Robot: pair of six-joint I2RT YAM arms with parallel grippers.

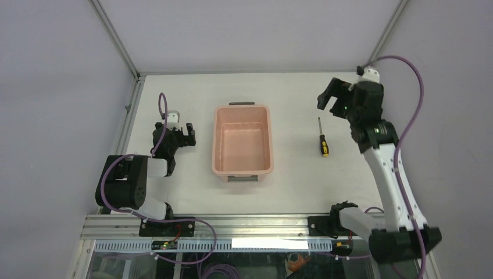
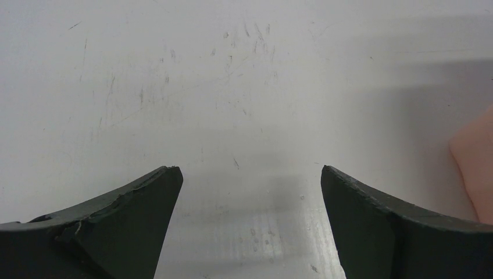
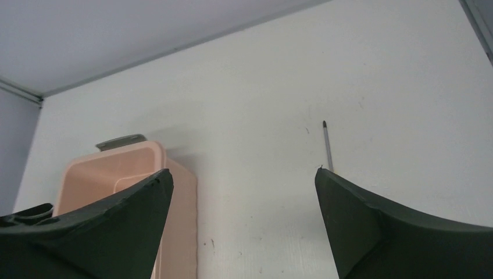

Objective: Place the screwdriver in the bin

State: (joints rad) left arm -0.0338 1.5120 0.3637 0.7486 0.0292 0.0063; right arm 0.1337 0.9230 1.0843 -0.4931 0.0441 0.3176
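Right end effector (image 1: 330,103) spread wide, screwdriver (image 1: 321,138) lying near it; left end effector (image 1: 183,131) spread too, bin (image 1: 242,108) beside it.

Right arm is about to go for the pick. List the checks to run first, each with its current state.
1. Right fingers open and empty: ok.
2. Screwdriver lying free on the table, nothing touching it: ok.
3. Screwdriver centred between the right fingers: not ok. In the right wrist view, its shaft sits off by one finger.
4. Bin upright, top open, nothing inside: ok.
5. Left fingers clear of the bin: ok. They are open and beside it.
6. Right fingers' height above the table: still high.
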